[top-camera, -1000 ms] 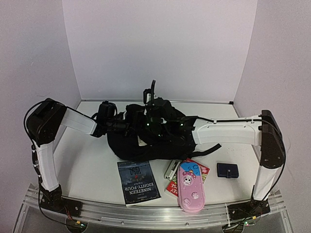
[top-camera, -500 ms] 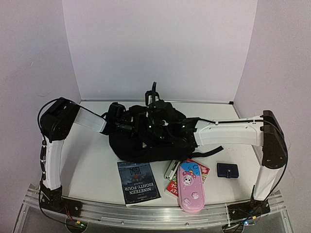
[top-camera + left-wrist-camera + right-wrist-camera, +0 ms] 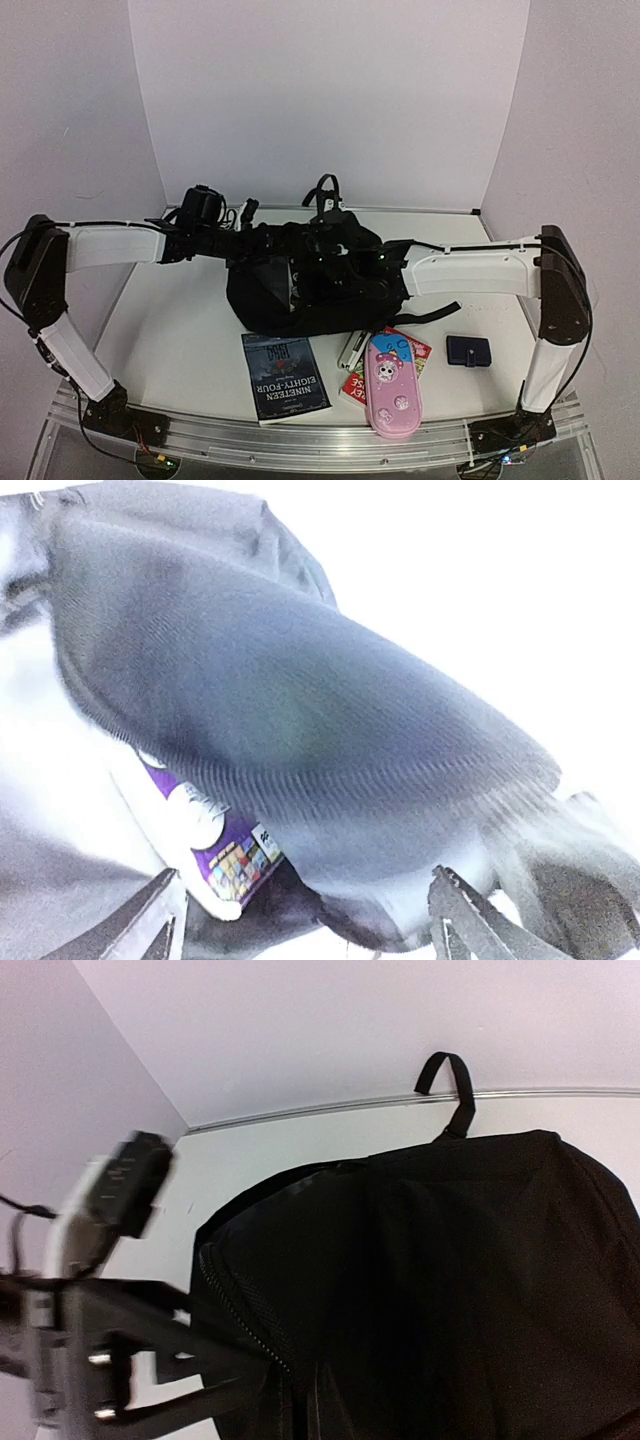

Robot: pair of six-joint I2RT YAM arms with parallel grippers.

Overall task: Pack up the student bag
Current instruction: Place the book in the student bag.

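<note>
Black soft fabric: the student bag [image 3: 300,300] is lying slumped in the middle of the table [image 3: 180,340], its top loop [image 3: 447,1078] pointing toward the back wall. Left gripper [image 3: 300,920] is hovering at the bag's left edge with fingers standing wide apart, clamping nothing. A loose flap is sagging just above them, and a purple-printed item [image 3: 235,855] is showing underneath. Right gripper [image 3: 328,258] is sitting closed on the bag's top; cannot tell whether it is pinching cloth.

Judgement: the bag is looking limp and light, so it is likely folding and dragging rather than lifting whole. Best holds are looking like the zipper [image 3: 245,1315] edge of the flap or the loop, one arm holding the mouth open.

Book [image 3: 285,377], pink pencil case [image 3: 390,388] and dark-blue pouch [image 3: 468,350] are waiting near the front edge.
</note>
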